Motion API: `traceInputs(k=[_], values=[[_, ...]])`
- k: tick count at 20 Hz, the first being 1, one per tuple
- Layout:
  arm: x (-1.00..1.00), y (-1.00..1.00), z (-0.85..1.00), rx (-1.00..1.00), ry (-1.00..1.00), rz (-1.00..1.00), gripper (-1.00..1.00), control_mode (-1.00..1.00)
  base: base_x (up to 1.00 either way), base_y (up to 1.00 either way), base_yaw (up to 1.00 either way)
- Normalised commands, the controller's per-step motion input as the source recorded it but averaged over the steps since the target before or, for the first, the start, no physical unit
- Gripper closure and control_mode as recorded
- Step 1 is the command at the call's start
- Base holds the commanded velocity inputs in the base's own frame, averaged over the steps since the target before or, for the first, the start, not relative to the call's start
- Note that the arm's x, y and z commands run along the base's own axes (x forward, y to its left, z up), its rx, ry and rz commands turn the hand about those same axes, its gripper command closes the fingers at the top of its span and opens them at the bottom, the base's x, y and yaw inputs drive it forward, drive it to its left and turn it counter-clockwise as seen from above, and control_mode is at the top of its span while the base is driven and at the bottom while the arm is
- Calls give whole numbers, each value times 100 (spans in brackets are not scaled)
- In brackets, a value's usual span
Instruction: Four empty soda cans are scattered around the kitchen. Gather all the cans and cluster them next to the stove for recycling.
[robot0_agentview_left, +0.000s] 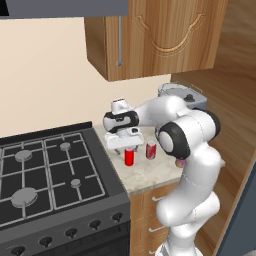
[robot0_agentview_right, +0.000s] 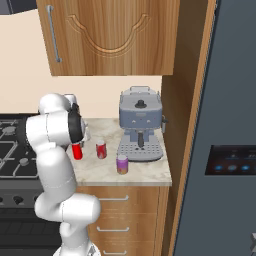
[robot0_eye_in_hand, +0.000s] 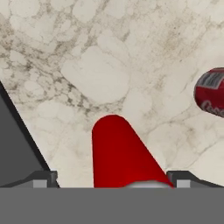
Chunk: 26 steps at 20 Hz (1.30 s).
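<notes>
The stove (robot0_agentview_left: 50, 175) fills the left of your left base view: a wide black gas range with grey burners on black grates and a row of knobs along its front edge. To its right runs a pale marbled counter (robot0_agentview_left: 150, 175), which ends at a tall wooden side panel. Above it hangs a wooden wall cabinet (robot0_agentview_left: 160, 35) with a carved door and a long metal handle. At the far end of the counter, seen best in your right base view, stands a grey-blue coffee machine (robot0_agentview_right: 140, 131).

Three soda cans stand upright on the counter. The red can (robot0_agentview_left: 129, 156) is closest to the stove, just beside its edge. The reddish-pink can (robot0_agentview_left: 151, 150) stands near it, on the side away from the stove, and the two do not touch. The pale pink-lilac can (robot0_agentview_right: 122, 164) stands farther along, just in front of the coffee machine and near the counter's front edge.

Your gripper (robot0_agentview_left: 125, 144) hangs directly over the red can, pointing down. In the hand view its two finger tips sit wide apart, one on each side of the can's silvery top, and neither touches it.
</notes>
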Motion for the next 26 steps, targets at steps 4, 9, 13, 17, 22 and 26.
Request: traceInputs(k=[4, 9, 13, 17, 22, 26], values=[[-26, -17, 11, 0, -9, 0, -100, -100, 0, 0, 0], [-15, -14, 20, 0, -12, 0, -100, -100, 0, 0, 0], [-26, -9, 27, 0, -10, 0, -100, -100, 0, 0, 0], [-32, -4, 26, 0, -10, 0, -100, -100, 0, 0, 0], [-37, -8, 27, 0, -10, 0, -100, -100, 0, 0, 0], [-37, -15, 36, 0, -9, 0, -100, -100, 0, 0, 0]])
